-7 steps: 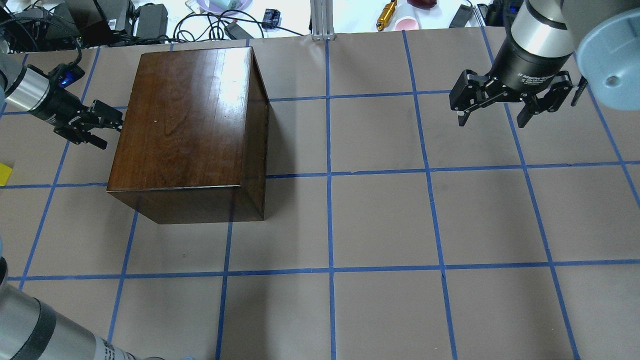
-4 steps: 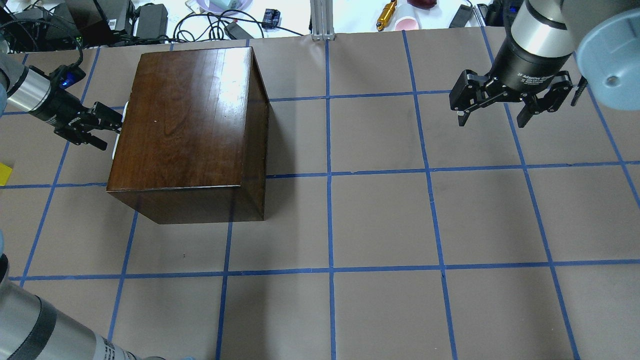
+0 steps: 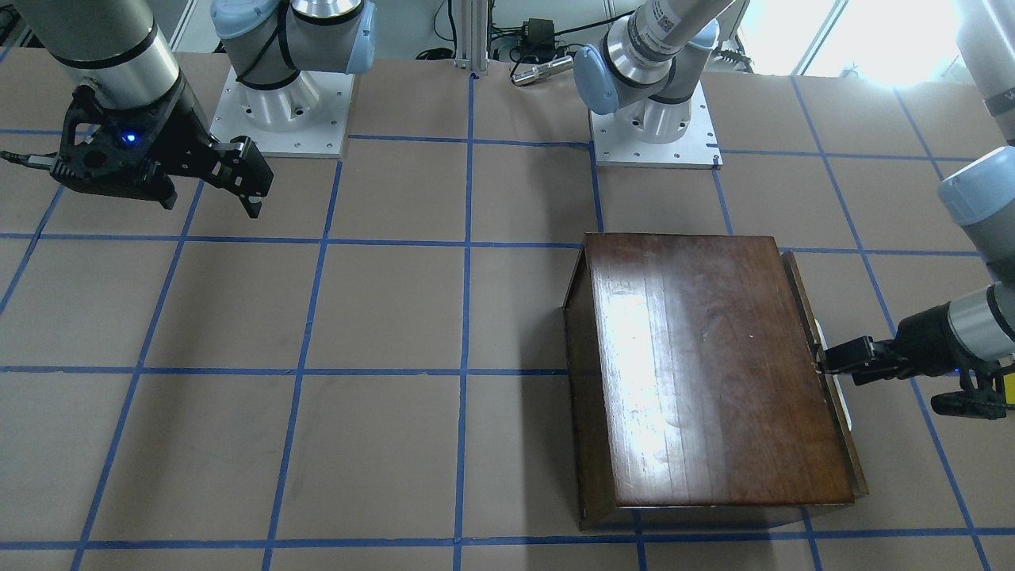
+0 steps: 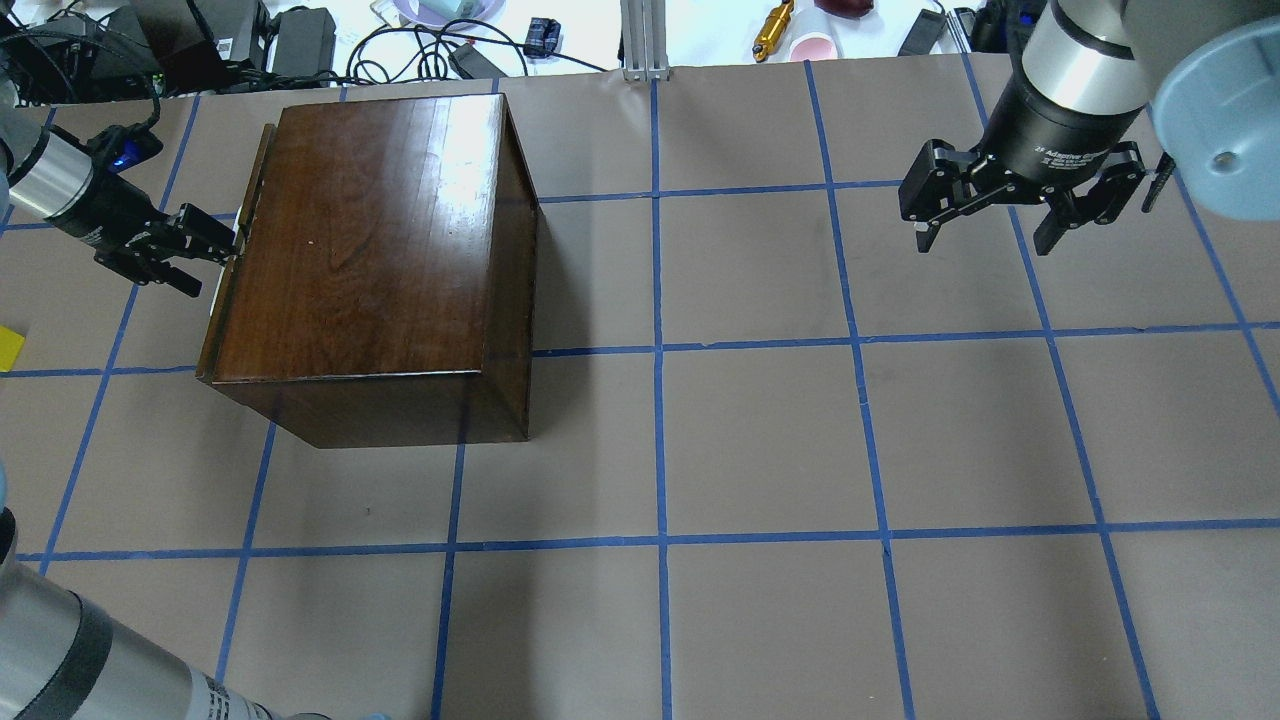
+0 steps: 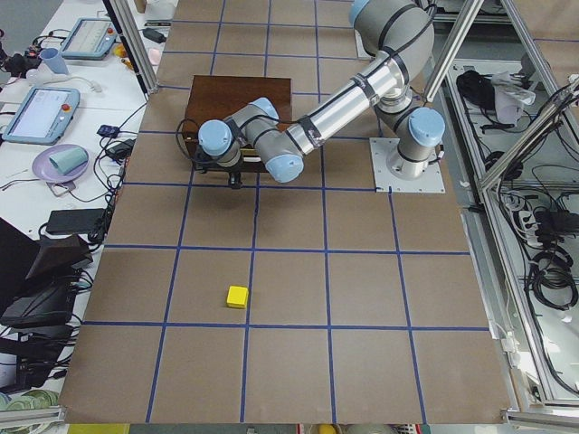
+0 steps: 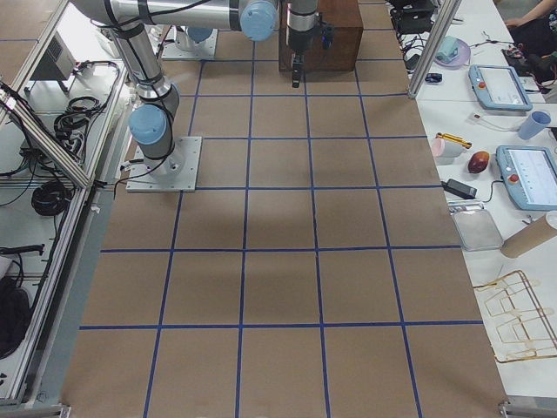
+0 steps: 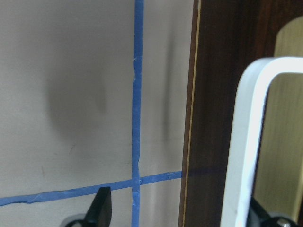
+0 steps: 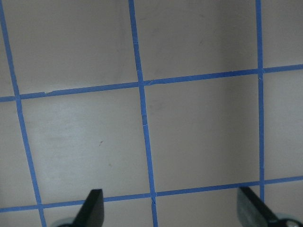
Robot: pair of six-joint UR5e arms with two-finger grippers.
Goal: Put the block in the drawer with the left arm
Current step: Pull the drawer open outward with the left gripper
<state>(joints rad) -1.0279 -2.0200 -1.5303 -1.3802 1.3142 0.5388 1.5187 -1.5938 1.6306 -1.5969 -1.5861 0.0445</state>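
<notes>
The dark brown wooden box (image 4: 380,240) stands at the table's left. Its drawer (image 4: 216,330) is out a narrow way, showing as a brown strip along the box's left side, and also in the front-facing view (image 3: 853,456). My left gripper (image 4: 212,265) is open at the drawer's front. In the left wrist view the white handle (image 7: 246,142) lies between the fingers, close to the right one, in front of the dark panel (image 7: 213,94). The yellow block (image 5: 237,296) lies on the table, left of the gripper (image 4: 8,347). My right gripper (image 4: 985,240) hangs open and empty at the far right.
Cables, adapters and small items lie beyond the table's far edge (image 4: 420,40). Blue tape lines grid the brown table (image 4: 760,440). The right wrist view shows only table between the right gripper's fingertips (image 8: 171,210).
My left gripper has moved left, away from the box, and the drawer has slid out a little with it. The right arm has not moved.
</notes>
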